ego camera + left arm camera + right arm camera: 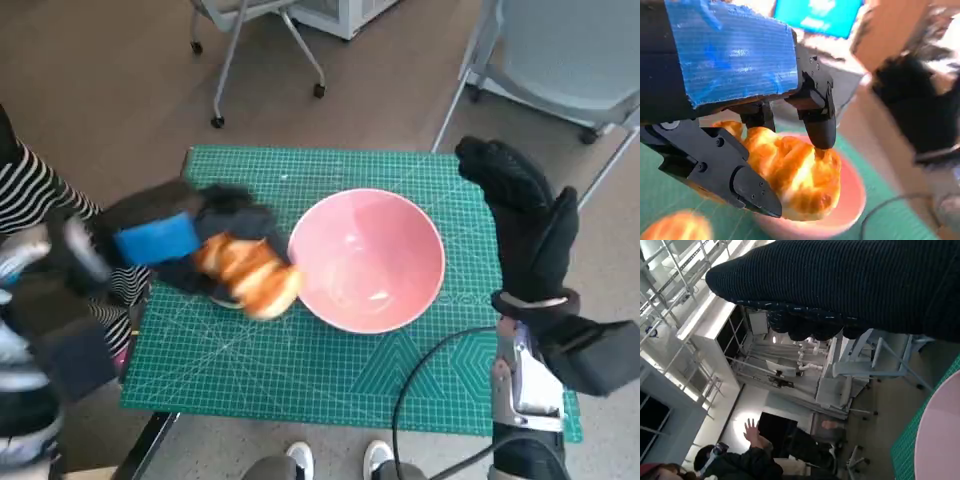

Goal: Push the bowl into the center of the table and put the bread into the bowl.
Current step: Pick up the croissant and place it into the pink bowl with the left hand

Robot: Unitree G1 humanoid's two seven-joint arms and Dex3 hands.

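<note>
Two hands show over the green cutting mat (300,370), and the pink bowl (368,260) serves as the landmark. The bowl sits upright near the middle of the mat, its inside bare.

The left hand (190,245), black with blue tape on its back, hangs just beside the bowl on the robot's left side. It holds the bread (250,275), a glossy golden-brown roll. In the left wrist view the black fingers (815,115) press on the top of the bread (795,177) while another black finger (730,177) clamps it from the opposite side, so the hand (740,100) is closed narrowly around the loaf. In that view the bread hangs over the near rim of the bowl (850,205); in the head view its end reaches the bowl's rim on the left side. Whether it actually touches the rim I cannot tell. A second blurred golden shape (675,227) lies on the mat away from the bowl; it is another bread roll.

The right hand (525,225), in the black knitted glove, stands on the bowl's other side, apart from it, at the mat's edge. It holds nothing, fingers extended. The right wrist view shows the glove (850,285) as a dark band, a sliver of the bowl (940,440), and a person (740,460) with a raised hand far beyond.
</note>
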